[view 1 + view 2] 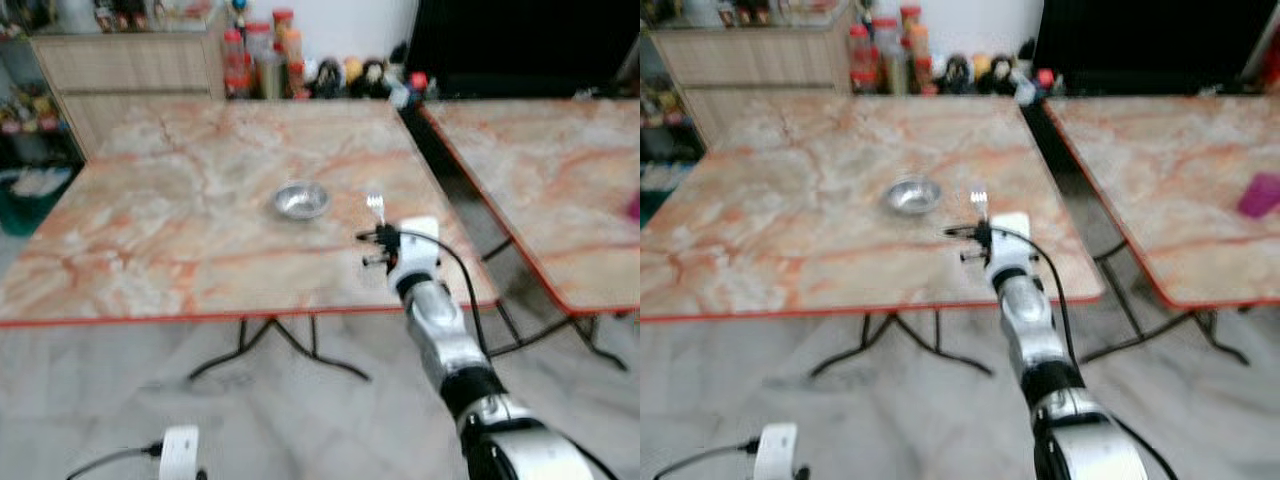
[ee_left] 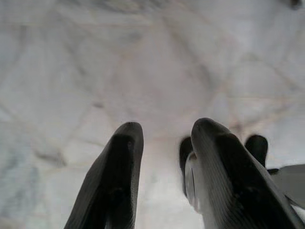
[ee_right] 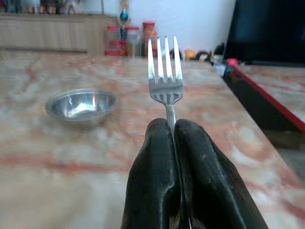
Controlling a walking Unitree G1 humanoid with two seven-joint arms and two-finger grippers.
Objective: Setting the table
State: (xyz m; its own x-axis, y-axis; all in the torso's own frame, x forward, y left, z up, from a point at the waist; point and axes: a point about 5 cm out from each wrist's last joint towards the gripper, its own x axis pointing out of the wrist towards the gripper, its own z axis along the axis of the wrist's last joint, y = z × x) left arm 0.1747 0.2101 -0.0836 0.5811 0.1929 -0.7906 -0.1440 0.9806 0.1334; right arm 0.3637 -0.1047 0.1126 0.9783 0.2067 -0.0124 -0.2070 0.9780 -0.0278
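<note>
A: Because the fork (image 3: 165,71) must reach the table intact, where is it held?

B: By its handle, pinched between the right gripper (image 3: 173,125) fingers, above the near table (image 1: 150,250) edge.

A: Its axis?

B: Tines lead toward 12 o'clock, handle trailing back into the gripper. The bowl (image 1: 301,200) sits at 10 o'clock from it.

A: Left gripper (image 2: 164,138)?

B: Spread, idle above the floor (image 2: 95,71).
</note>
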